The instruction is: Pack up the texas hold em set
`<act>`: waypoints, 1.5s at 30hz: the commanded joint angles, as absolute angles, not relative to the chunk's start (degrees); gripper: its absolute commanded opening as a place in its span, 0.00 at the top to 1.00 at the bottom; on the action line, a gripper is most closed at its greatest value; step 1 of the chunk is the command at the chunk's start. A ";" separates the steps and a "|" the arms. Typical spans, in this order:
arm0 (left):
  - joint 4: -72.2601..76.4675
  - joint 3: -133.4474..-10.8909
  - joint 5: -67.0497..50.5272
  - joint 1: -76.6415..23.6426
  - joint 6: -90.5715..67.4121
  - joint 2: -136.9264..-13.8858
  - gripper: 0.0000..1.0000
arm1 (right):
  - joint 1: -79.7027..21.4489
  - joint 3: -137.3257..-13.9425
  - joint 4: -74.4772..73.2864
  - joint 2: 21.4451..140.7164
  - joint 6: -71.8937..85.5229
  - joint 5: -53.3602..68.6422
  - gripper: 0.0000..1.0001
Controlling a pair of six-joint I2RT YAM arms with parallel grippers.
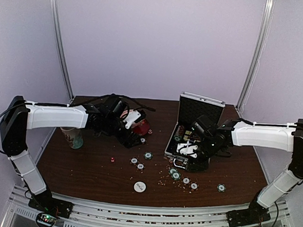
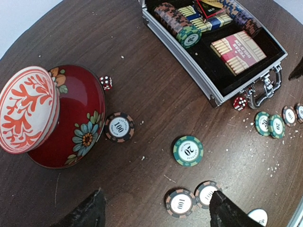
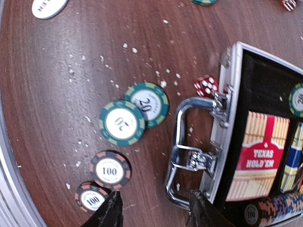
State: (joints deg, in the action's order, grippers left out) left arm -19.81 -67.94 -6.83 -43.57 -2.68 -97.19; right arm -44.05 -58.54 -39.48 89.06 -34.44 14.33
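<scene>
The silver case (image 1: 177, 137) lies open right of centre with its lid (image 1: 201, 107) upright. It holds chip rows (image 2: 176, 22) and a red-yellow card box (image 3: 258, 161). My left gripper (image 2: 156, 213) hovers open over two 100 chips (image 2: 180, 203), close to a green 20 chip (image 2: 188, 151) and another 100 chip (image 2: 119, 127). My right gripper (image 3: 156, 213) is open at the case's front. The lower end of the metal handle (image 3: 182, 142) lies between its fingers. Two green 20 chips (image 3: 121, 122) and two 100 chips (image 3: 110, 169) lie just left of it. Red dice (image 2: 239, 102) (image 2: 106, 82) and a white disc (image 1: 140, 186) rest on the table.
A red-white dish (image 2: 26, 109) tilts on a red flowered bowl (image 2: 78, 118) beside the left gripper. A patterned paper cup (image 1: 74, 137) stands at the table's left. More chips (image 1: 221, 188) and white crumbs (image 3: 102, 71) are scattered toward the near edge.
</scene>
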 commanded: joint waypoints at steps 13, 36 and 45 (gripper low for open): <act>-18.22 -63.93 -3.51 -43.68 -4.09 -92.66 0.22 | -49.89 -62.14 -34.02 99.57 -37.87 12.46 0.35; -16.62 -62.58 -2.63 -43.68 -4.02 -92.98 0.22 | -51.72 -64.40 -35.33 104.57 -38.58 12.26 0.48; -15.86 -62.53 -2.52 -43.68 -3.92 -93.43 0.22 | -51.97 -66.66 -37.99 102.59 -36.69 12.31 0.60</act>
State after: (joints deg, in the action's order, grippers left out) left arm -18.83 -63.09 -3.16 -43.57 -3.60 -94.28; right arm -51.46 -63.96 -35.20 103.74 -38.28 12.95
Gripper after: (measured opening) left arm 0.781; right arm 0.409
